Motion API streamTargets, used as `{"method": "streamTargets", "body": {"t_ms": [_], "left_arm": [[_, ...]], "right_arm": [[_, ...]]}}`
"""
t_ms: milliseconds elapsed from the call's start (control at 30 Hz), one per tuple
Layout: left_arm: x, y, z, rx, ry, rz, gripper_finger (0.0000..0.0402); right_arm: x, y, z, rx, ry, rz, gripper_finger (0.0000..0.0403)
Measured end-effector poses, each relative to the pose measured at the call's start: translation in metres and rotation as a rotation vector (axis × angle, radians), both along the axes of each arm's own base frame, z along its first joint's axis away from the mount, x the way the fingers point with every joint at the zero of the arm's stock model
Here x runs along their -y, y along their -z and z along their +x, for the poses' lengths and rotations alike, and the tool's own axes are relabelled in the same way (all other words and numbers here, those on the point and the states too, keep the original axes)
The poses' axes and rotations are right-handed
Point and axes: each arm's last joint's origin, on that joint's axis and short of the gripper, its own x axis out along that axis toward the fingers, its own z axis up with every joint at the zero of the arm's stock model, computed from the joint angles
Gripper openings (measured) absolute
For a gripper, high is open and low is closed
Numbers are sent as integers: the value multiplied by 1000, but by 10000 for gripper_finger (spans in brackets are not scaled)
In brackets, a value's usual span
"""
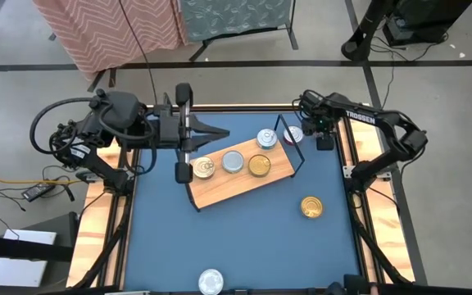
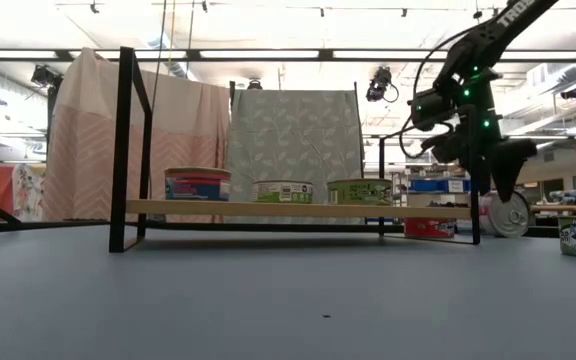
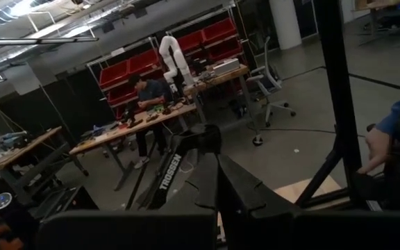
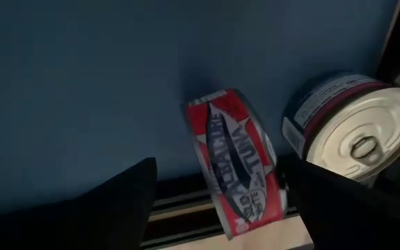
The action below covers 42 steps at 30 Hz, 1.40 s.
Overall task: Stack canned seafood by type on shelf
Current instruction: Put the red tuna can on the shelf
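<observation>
Right pincer (image 1: 301,133) gapes at a red tin (image 4: 238,161); shelf (image 1: 220,192) holds four tins.

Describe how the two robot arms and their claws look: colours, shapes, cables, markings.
Both arms are dark, nearly black, built of jointed tubular segments. The right arm carries white TROSSEN lettering on its forearm, and small green lights glow near its wrist in the low view. The left arm has a bulky rounded housing with black cables looping at its base. The left claw tapers to a narrow dark point; the right claw is short and blocky.
</observation>
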Motion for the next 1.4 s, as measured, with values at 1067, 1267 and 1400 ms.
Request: {"method": "streamTargets", "body": {"t_ms": [1067,1267,1400], "left_arm": [[0,0,0,-1,0,0,6],[0,0,0,1,-1,7,6],[0,0,0,1,-2,16,6]], "right_arm": [[9,11,-4,-36,97,44,156],[21,-23,5,74,199,-77,156],[27,-69,11,219,272,-199,156]]}}
